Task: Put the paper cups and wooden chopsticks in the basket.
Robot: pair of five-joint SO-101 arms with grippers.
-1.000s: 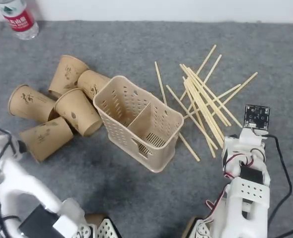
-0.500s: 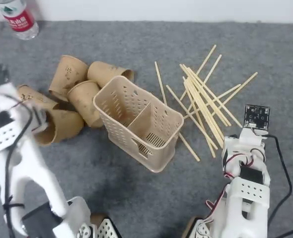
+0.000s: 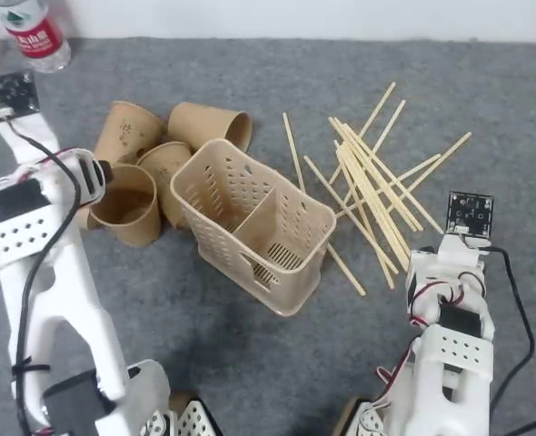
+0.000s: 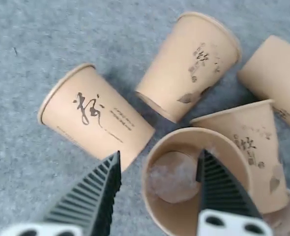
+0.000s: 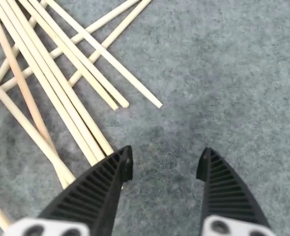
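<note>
Several brown paper cups [image 3: 127,132] lie bunched to the left of the beige slotted basket [image 3: 215,227], which stands empty. In the left wrist view my left gripper [image 4: 159,191] is open and straddles the rim of one cup [image 4: 194,177] whose mouth faces the camera: one finger inside, one outside. A printed cup [image 4: 96,118] lies beside it. The left arm [image 3: 32,218] hangs over that cup [image 3: 127,204]. Wooden chopsticks [image 3: 372,182] lie scattered to the right of the basket. My right gripper [image 5: 162,167] is open over bare carpet, close to the ends of some chopsticks [image 5: 61,83].
A plastic water bottle [image 3: 34,32] lies at the far left corner. The grey carpet [image 3: 250,363] in front of the basket is free. The right arm [image 3: 450,309] stands at the near right.
The left arm swung in from the near left edge onto the cup pile. The cups were pushed toward the basket and farther back. The right arm kept still.
</note>
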